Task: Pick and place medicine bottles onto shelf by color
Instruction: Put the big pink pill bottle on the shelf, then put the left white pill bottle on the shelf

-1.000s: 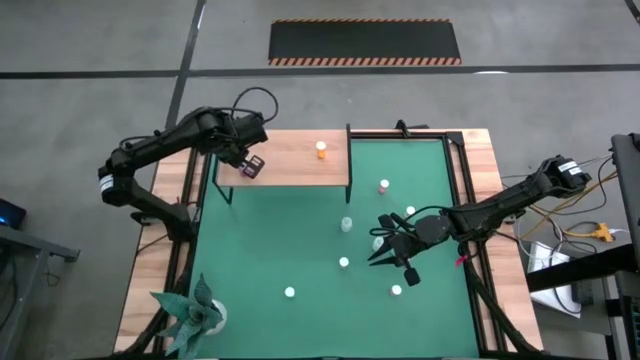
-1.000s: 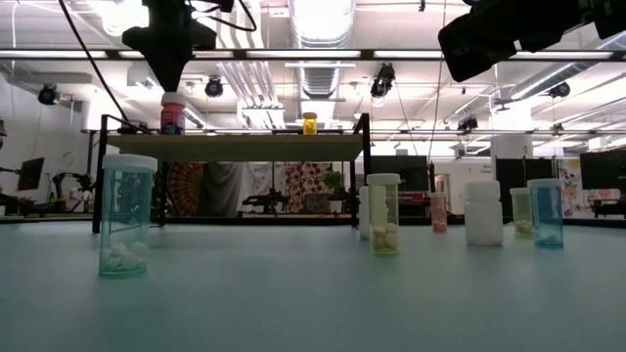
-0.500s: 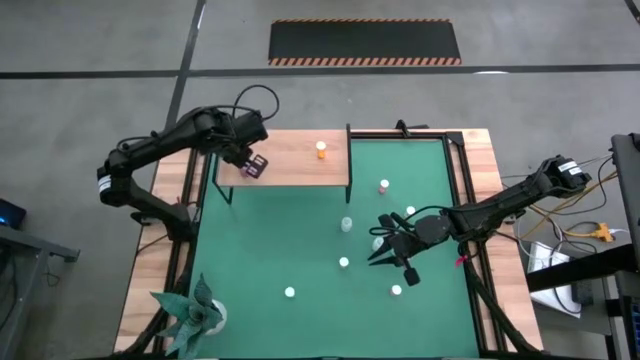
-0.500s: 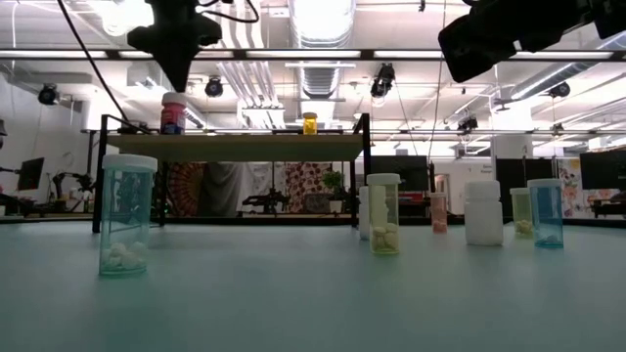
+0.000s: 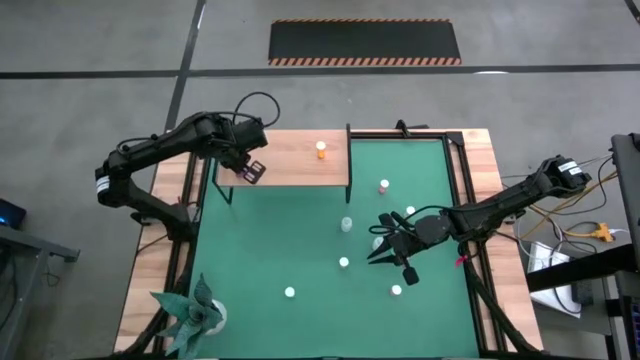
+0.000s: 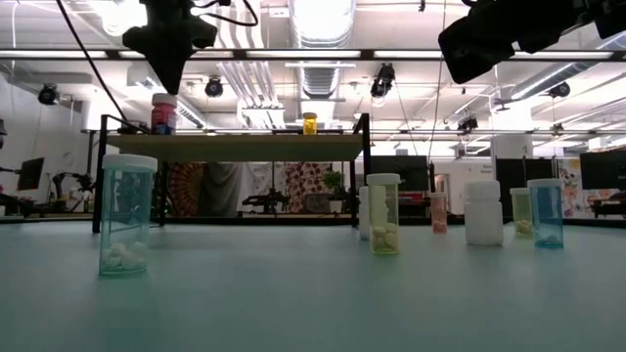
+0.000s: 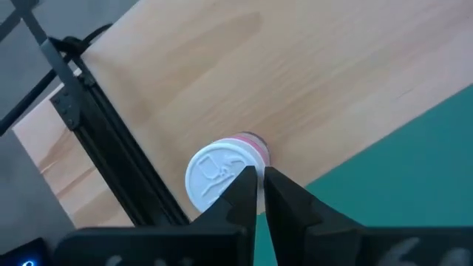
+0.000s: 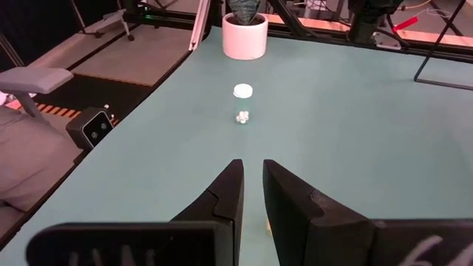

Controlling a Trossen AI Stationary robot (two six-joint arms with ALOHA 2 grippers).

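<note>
A pink bottle (image 7: 222,174) and an orange bottle (image 5: 321,150) stand upright, well apart, on the wooden shelf (image 5: 290,165), other bottles (image 5: 343,262) scattered below.

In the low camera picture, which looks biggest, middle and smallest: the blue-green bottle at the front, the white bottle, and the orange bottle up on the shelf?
1. Blue-green bottle, nearest the camera, so looks largest.
2. White bottle.
3. Orange bottle on the shelf, farthest, so looks smallest.

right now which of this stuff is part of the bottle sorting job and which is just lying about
Part of the job:
- shelf
- pink bottle and orange bottle, both standing on the shelf
- loose bottles on the green mat, such as the blue-green bottle
- left gripper, shut, above the pink bottle

Just lying about:
- paper plant in its white pot
- green mat
</note>
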